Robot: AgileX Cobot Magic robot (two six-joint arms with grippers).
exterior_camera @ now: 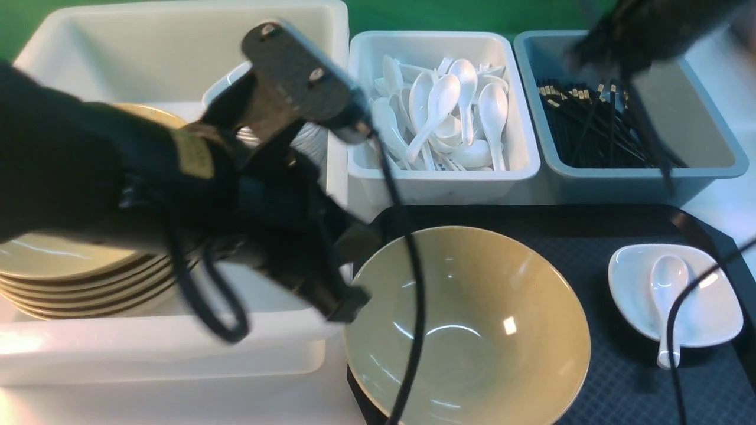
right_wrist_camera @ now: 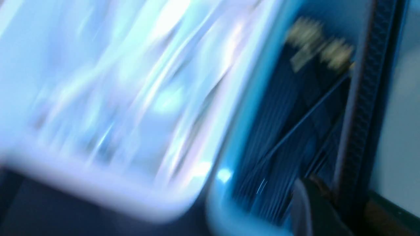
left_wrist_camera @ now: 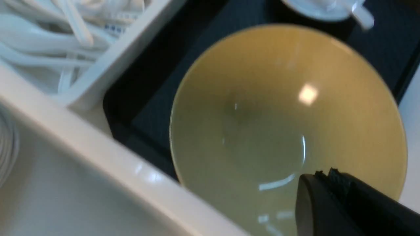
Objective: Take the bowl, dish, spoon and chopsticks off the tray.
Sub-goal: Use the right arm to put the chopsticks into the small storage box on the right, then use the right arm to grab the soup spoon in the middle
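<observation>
Front view: left gripper [exterior_camera: 348, 283] nr bowl [exterior_camera: 472, 330], right gripper [exterior_camera: 638, 59] blurred; can't tell grips.

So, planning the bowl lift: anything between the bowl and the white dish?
Nothing; the front view shows only bare tray between bowl and dish.

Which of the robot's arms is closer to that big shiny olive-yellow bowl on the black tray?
Left. The left gripper is right at the left rim of the large glossy olive-yellow round bowl. The right gripper is far back, over the grey-blue plastic tub.
</observation>
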